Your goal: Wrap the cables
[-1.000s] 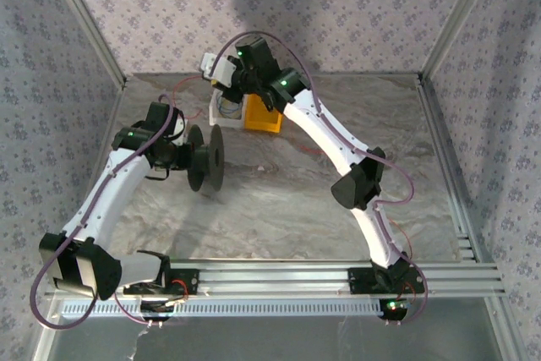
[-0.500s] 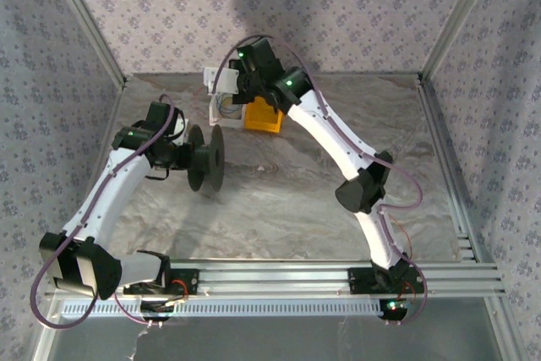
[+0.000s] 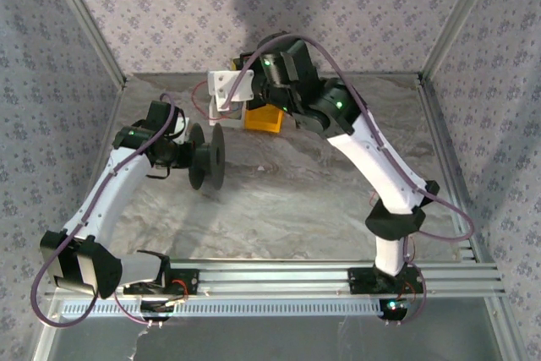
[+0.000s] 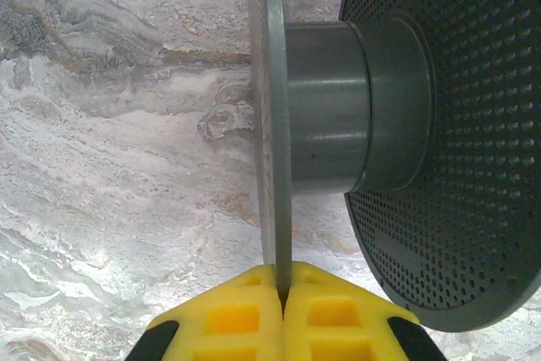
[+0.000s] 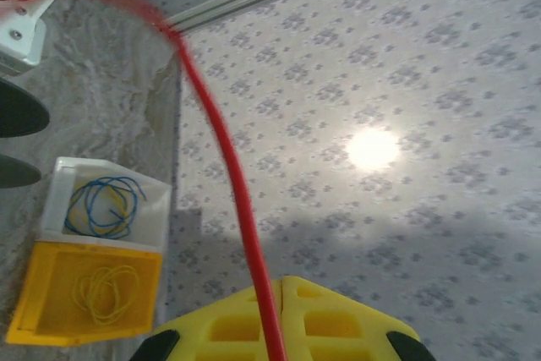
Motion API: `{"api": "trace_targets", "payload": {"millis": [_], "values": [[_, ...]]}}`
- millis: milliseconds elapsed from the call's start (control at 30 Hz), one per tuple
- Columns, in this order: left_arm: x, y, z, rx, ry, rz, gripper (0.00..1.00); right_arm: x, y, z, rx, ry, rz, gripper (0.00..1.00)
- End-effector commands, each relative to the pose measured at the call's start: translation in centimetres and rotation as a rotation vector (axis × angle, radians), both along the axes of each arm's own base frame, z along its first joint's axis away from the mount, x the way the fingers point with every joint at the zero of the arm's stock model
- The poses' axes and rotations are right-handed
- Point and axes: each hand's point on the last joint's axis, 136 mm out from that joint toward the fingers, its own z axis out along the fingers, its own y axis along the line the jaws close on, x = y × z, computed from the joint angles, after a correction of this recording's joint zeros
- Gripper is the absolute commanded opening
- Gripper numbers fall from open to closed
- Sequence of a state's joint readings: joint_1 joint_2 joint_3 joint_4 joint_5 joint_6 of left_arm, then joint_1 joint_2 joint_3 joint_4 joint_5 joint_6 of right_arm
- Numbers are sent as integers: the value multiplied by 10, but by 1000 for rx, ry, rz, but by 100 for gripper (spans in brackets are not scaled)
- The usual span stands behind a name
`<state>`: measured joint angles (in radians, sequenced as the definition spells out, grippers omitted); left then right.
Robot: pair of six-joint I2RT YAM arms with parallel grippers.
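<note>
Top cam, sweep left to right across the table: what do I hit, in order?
left tool → dark grey spool → yellow bin → right arm's elbow. Right tool and white bin overlap the bin area, so I left them out.

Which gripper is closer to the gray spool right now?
Left. The left gripper is clamped on the spool by its thin flange. The right gripper is apart from it, near the yellow bin at the back, pinching the red cable.

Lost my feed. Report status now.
Left fingers shut on spool flange. Right fingers shut on red cable. Spool core bare. Yellow bin apart from spool.
</note>
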<state>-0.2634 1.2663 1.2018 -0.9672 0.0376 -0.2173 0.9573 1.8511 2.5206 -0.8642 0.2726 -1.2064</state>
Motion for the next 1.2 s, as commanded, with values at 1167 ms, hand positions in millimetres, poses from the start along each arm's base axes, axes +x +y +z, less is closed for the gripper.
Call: {"api": "trace_targets", "payload": {"millis": [1167], "values": [[6, -19, -11, -33, 11, -57, 0, -1, 34, -135, 292, 440, 272, 0]]}}
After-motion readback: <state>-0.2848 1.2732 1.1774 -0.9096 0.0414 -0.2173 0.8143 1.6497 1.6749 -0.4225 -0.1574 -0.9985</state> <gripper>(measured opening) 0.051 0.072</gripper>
